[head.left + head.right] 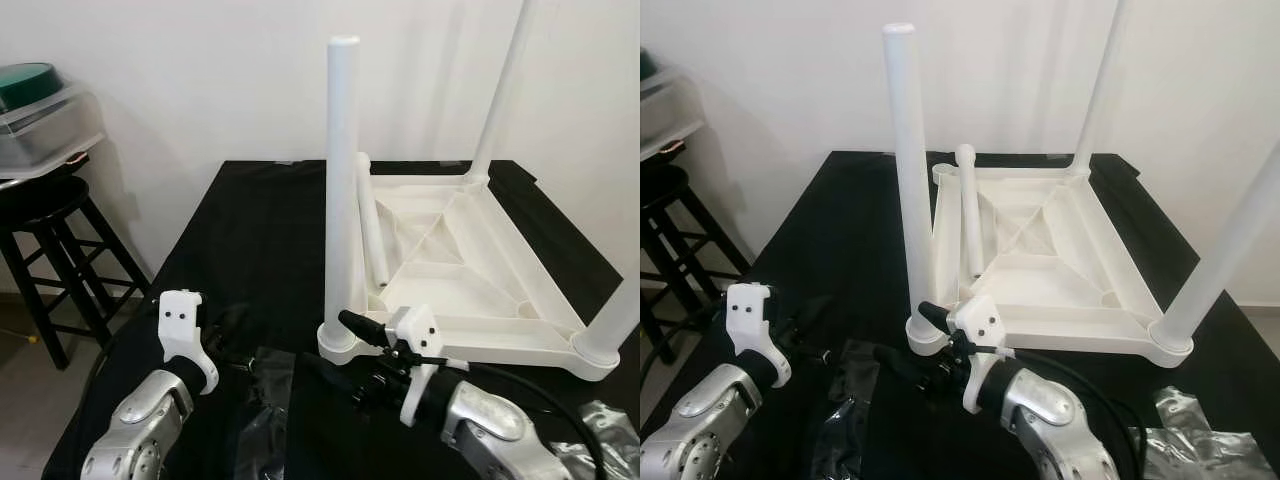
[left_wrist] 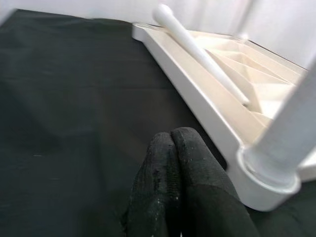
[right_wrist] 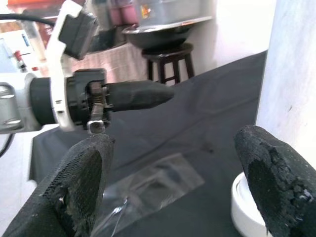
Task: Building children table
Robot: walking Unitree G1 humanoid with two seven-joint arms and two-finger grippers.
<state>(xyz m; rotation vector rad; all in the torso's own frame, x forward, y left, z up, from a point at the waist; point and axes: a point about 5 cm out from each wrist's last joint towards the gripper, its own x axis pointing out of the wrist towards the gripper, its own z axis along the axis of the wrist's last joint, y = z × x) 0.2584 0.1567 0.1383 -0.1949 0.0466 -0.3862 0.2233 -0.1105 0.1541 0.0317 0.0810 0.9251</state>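
A white children's table top (image 1: 470, 260) lies upside down on a black-draped work surface (image 1: 260, 240), three legs standing upright in its corner sockets and a fourth leg (image 1: 372, 225) lying loose, propped against the frame. The right gripper (image 3: 168, 187) hovers just beside the near upright leg (image 1: 342, 190) with its fingers spread wide, gripping nothing. The left gripper (image 2: 175, 168) floats low over the cloth near that same corner, its two fingertips pressed together and empty. Clear plastic bags (image 1: 1200, 430) lie crumpled on the cloth. One black stool (image 1: 50, 240) stands beside the work surface, a container (image 1: 45, 125) on top.
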